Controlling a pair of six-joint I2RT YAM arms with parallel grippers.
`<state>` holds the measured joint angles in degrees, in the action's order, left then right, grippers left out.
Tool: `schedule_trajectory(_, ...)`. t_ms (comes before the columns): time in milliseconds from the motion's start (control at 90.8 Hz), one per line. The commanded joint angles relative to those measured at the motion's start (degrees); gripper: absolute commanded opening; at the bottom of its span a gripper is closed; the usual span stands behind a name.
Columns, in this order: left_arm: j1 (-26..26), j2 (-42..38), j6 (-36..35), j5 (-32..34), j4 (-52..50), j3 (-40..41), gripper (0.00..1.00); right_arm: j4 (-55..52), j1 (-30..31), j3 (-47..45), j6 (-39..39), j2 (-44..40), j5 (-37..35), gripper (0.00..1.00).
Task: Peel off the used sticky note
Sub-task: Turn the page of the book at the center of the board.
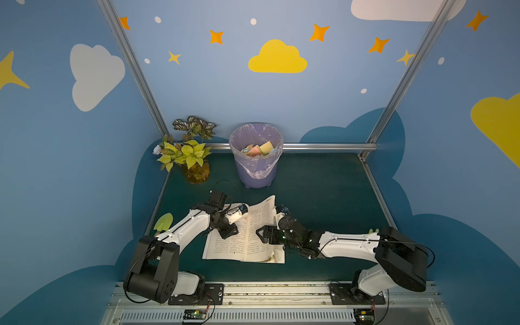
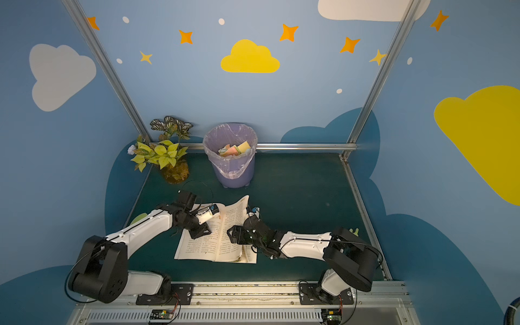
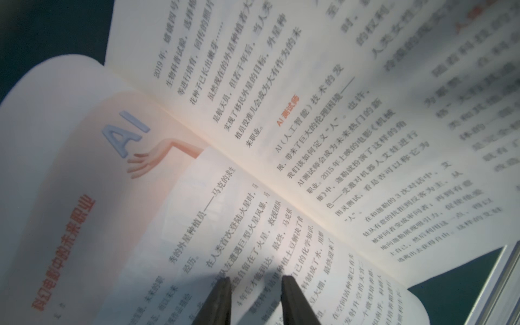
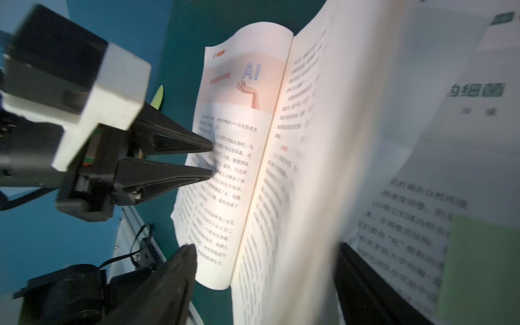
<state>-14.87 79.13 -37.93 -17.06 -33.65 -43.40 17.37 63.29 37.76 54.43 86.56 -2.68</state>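
At the left of the right wrist view, the left gripper (image 4: 211, 159) has its jaws a little apart and empty, tips resting on the open book's (image 4: 225, 180) left page; its own wrist view confirms the narrow gap. Mid-frame, the right gripper (image 4: 264, 247) is spread wide, a raised leaf (image 4: 309, 168) between its jaws, unpinched. Lower right sits the green sticky note (image 4: 478, 270), stuck to a page; neither top view shows it.

The open white-paged book (image 3: 281, 112) carries Chinese print. A large blue-grey "AI" stands on an illustrated page, with an orange subheading "AI测试师" and the years "2019年" and "2015年".
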Motion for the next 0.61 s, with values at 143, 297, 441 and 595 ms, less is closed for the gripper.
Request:
schedule_trajectory(143,0.2,-1.46,0.31,-1.86,-1.77,-1.5,0.34,0.12,0.52,-5.47,0.9,-2.24,-1.85,0.85)
schedule_trajectory(297,0.11,-1.0,0.32,-1.75,-1.77,-1.45,0.34,5.73,-0.11,-7.69,1.71,-2.15,0.32,0.85)
schedule_trajectory(441,-0.06,-0.77,0.49,-1.88,-1.69,-1.59,0.34,7.73,-0.27,-7.58,1.79,-2.55,1.52,0.74)
schedule_trajectory(595,-0.24,0.26,0.41,-1.96,-1.53,-1.43,0.33,6.57,-0.13,-5.28,1.09,-2.88,2.4,0.5)
